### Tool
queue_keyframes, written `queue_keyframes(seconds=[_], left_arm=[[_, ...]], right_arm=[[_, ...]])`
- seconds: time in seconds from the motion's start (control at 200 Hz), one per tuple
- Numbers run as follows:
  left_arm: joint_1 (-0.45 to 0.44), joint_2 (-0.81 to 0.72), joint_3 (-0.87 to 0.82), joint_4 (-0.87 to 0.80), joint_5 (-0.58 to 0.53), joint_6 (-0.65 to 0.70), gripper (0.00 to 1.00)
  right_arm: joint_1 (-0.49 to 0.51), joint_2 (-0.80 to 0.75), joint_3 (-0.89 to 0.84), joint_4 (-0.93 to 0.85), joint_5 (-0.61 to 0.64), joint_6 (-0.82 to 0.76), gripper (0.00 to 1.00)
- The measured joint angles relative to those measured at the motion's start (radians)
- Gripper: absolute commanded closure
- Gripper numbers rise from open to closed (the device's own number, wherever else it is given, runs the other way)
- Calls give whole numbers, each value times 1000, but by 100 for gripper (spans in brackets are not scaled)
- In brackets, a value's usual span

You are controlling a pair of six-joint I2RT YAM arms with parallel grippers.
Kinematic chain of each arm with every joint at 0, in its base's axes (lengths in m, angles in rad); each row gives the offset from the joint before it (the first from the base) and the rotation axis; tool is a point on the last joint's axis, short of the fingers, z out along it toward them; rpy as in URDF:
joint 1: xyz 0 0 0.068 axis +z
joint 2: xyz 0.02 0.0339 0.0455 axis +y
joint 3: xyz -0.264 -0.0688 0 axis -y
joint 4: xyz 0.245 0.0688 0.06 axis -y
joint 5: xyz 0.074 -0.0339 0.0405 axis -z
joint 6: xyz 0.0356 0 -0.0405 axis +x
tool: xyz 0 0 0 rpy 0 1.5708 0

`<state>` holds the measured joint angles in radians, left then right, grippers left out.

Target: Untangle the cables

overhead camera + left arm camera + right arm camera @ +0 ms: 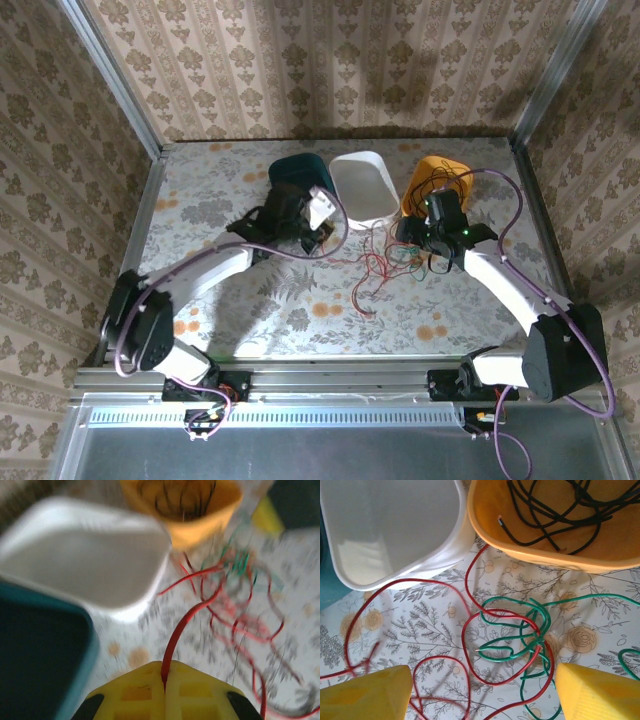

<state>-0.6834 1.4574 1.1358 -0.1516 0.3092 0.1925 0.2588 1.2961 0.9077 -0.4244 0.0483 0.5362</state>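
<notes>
Lab-style robot test cell; aluminium frame (330, 378), wallpaper-print walls (330, 60), floral tabletop (260, 300)

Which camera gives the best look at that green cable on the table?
The right wrist view: the green cable lies sharp and close below the camera, its loops tangled with the red cable. The left wrist view gives just a blurred green smear, and the top external view a tiny green fleck among the red strands.

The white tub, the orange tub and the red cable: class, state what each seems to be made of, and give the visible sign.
White tub: likely moulded plastic; smooth, semi-matte walls and a rounded rim.
Orange tub: probably the same plastic; its outer wall is faintly glossy.
Red cable: seemingly plastic-insulated wire; thin, smooth, lying in springy loops.
</notes>
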Motion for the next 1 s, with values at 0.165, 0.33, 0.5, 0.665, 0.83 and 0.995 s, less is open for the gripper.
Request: queue_keyframes(seconds=[0.165, 0.33, 0.5, 0.665, 0.83, 0.995], left_arm=[[43, -69, 130, -3, 35, 28, 100], [75, -93, 182, 25, 23, 34, 100], [96, -64, 254, 75, -53, 51, 100], [116, 62, 341, 159, -142, 55, 100], [123, 287, 412, 257, -164, 25, 100], [121, 549, 512, 326, -166, -80, 100]], right_arm=[[-10, 0, 0, 5, 0, 13, 23], [-12, 0, -2, 10, 0, 17, 23], [-13, 0, -2, 11, 0, 17, 23], [-13, 0, -6, 18, 0, 17, 23], [-13, 0, -6, 18, -2, 17, 23], [-13, 0, -6, 18, -5, 16, 23]])
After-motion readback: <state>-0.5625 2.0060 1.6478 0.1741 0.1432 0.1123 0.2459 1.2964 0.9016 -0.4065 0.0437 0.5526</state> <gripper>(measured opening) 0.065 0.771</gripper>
